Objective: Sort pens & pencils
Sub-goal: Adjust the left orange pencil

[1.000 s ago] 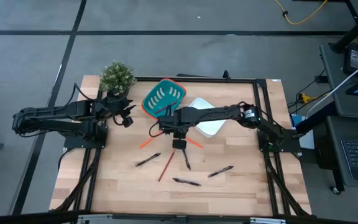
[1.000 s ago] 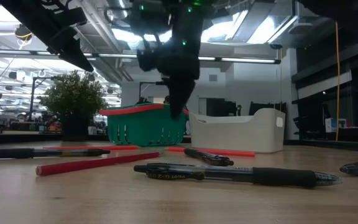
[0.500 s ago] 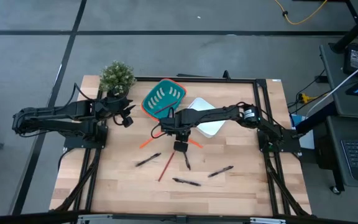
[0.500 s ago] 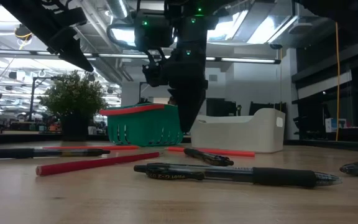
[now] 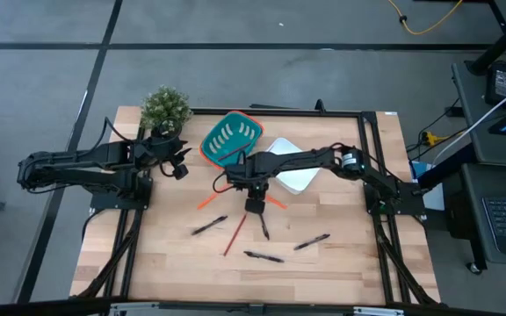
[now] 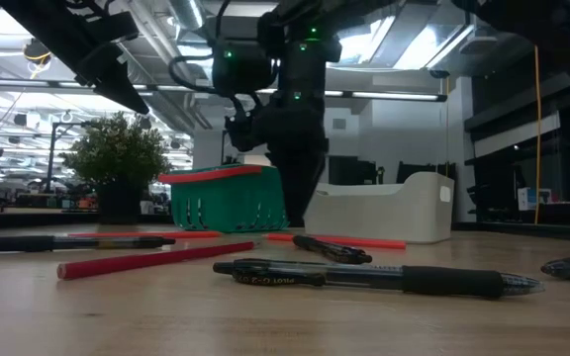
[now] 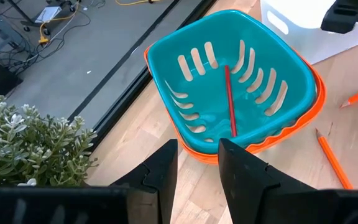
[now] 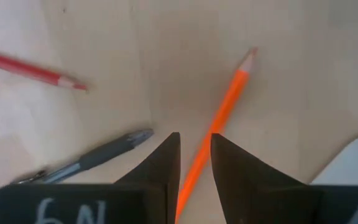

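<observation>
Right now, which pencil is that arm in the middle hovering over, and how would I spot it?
Find the white bin at the table's back, beside the teal basket. Just in front of the bin, under the right gripper, lies an orange pencil. It is bright orange, unlike the darker red pencil and the black pens nearer the front.

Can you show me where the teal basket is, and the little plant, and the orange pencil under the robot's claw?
teal basket (image 7: 291, 124): left wrist view, on its side wall.
plant (image 5: 165, 107): high view, on its leaves.
orange pencil (image 8: 225, 109): right wrist view, on its middle.
</observation>
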`<move>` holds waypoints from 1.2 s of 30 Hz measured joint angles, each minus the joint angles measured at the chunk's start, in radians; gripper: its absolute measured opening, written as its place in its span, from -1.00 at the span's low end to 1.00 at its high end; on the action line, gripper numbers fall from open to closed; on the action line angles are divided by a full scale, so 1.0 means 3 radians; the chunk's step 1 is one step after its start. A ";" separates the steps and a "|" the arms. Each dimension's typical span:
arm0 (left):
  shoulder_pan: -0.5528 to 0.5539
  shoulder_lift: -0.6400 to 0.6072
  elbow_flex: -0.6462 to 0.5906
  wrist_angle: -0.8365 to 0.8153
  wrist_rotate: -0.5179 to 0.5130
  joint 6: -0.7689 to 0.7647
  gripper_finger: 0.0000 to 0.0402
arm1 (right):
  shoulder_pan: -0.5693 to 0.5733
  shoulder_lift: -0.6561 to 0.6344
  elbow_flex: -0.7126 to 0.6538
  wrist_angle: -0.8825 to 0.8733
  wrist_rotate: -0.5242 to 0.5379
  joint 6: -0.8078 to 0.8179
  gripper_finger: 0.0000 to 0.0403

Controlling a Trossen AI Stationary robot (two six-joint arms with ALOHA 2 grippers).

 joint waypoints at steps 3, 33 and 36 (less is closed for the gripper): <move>0.0000 0.0000 0.0000 0.0000 -0.0001 0.0000 -0.45 | -0.0034 0.0000 0.0000 -0.0010 -0.0002 0.0001 -0.55; 0.0000 0.0000 0.0000 0.0001 0.0001 0.0001 -0.45 | -0.0094 0.0008 -0.0239 0.0147 -0.0369 0.0049 -0.55; -0.0001 0.0000 0.0000 0.0001 0.0001 0.0001 -0.45 | -0.0094 0.0006 -0.0238 0.0147 -0.0359 0.0033 -0.55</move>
